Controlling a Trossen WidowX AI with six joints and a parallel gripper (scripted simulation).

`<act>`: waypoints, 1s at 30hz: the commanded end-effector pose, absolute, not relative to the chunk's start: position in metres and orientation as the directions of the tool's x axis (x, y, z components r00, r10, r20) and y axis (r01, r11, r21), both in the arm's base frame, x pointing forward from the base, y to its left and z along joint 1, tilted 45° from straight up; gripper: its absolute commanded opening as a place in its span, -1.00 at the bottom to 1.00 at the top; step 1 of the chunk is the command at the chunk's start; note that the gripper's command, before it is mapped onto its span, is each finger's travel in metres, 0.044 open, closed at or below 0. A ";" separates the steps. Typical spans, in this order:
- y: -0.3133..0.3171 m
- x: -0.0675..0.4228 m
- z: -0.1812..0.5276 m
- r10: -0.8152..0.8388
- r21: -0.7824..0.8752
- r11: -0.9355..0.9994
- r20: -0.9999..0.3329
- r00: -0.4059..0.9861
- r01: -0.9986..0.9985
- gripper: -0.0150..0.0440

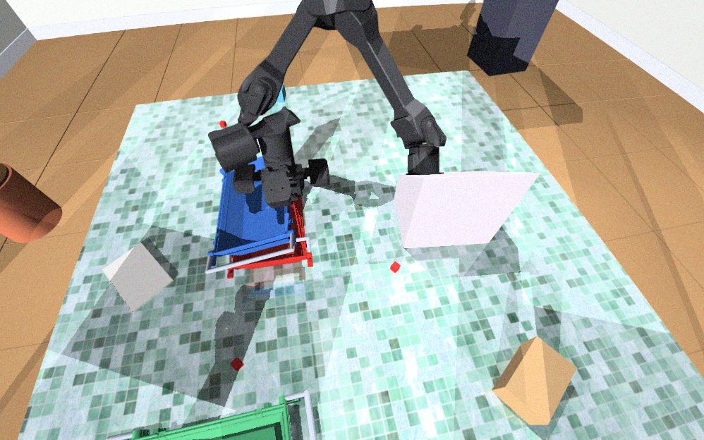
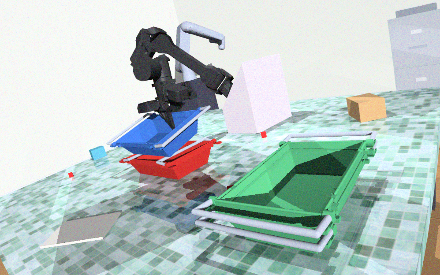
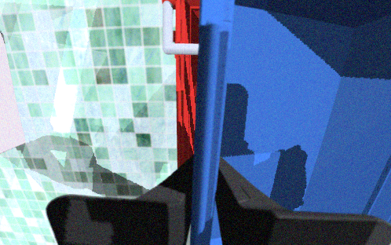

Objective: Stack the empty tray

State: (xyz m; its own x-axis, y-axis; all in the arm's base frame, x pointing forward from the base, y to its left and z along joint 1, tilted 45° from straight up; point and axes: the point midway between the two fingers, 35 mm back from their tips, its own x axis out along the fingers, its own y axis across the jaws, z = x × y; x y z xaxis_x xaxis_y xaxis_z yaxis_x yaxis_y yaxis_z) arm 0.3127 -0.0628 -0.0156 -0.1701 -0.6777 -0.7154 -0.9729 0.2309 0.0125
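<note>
My gripper [image 1: 281, 198] [image 2: 169, 124] [image 3: 206, 161] is shut on one long wall of the empty blue tray [image 1: 243, 220] [image 2: 146, 136] [image 3: 283, 98]. I hold the tray tilted, with the gripped side higher, right over the red loaded tray [image 1: 299, 228] [image 2: 181, 163] [image 3: 183, 98]. White wire bars [image 1: 259, 257] [image 2: 181, 149] [image 3: 169, 31] lie across the red tray under the blue one. I cannot tell whether the blue tray touches them. The blue tray hides the load of blocks.
A large green tray [image 1: 233, 422] [image 2: 292, 181] lies at the front. A white wedge [image 1: 456, 207] [image 2: 259, 94] stands to the right, a tan box [image 1: 535, 379] [image 2: 366, 106] further off. A grey slab [image 1: 137, 275] [image 2: 84, 228], a cyan block [image 2: 97, 152] and small red cubes [image 1: 395, 266] [image 2: 263, 134] lie around.
</note>
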 end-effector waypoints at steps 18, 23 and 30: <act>-0.064 0.311 -0.017 -0.677 0.017 0.232 -0.715 -0.174 -0.972 -0.49; -0.069 0.303 -0.022 -0.673 0.035 0.238 -0.714 -0.191 -0.971 -0.49; -0.070 0.300 -0.024 -0.672 0.042 0.241 -0.714 -0.197 -0.970 -0.49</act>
